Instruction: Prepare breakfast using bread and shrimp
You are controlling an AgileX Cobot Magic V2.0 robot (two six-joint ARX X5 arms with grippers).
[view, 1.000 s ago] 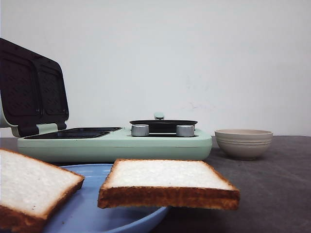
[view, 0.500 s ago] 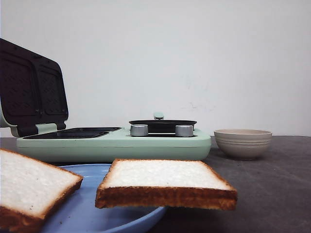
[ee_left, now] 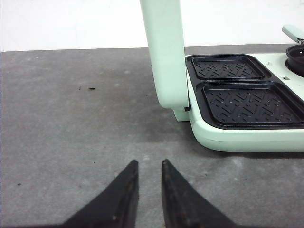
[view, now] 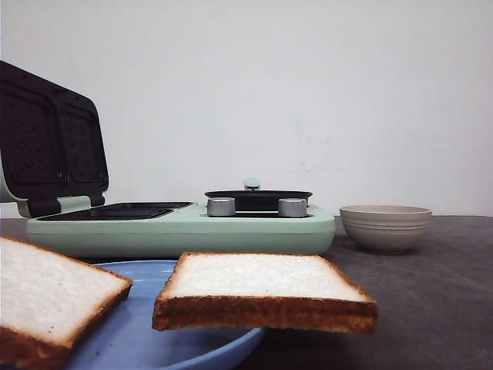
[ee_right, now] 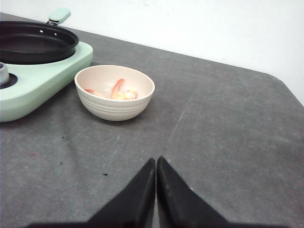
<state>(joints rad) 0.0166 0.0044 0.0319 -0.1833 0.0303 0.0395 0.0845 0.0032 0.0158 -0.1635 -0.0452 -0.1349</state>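
Evidently nothing is cooked yet: the mint-green breakfast maker (view: 181, 227) stands open with bare plates, two brown-crusted white bread slices (view: 262, 291) lie on the blue plate (view: 139, 339), orange shrimp (ee_right: 116, 90) sit in the beige ribbed bowl (ee_right: 114, 107). The left gripper (ee_left: 148, 190) shows a narrow gap between its jaws; the right gripper (ee_right: 156, 187) has jaws together, empty.

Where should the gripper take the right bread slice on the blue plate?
Likely by the crust edge of the right bread slice that overhangs the blue plate, coming in level from the right side. That corner hangs free over the table, so one finger could pass under it and one over it.
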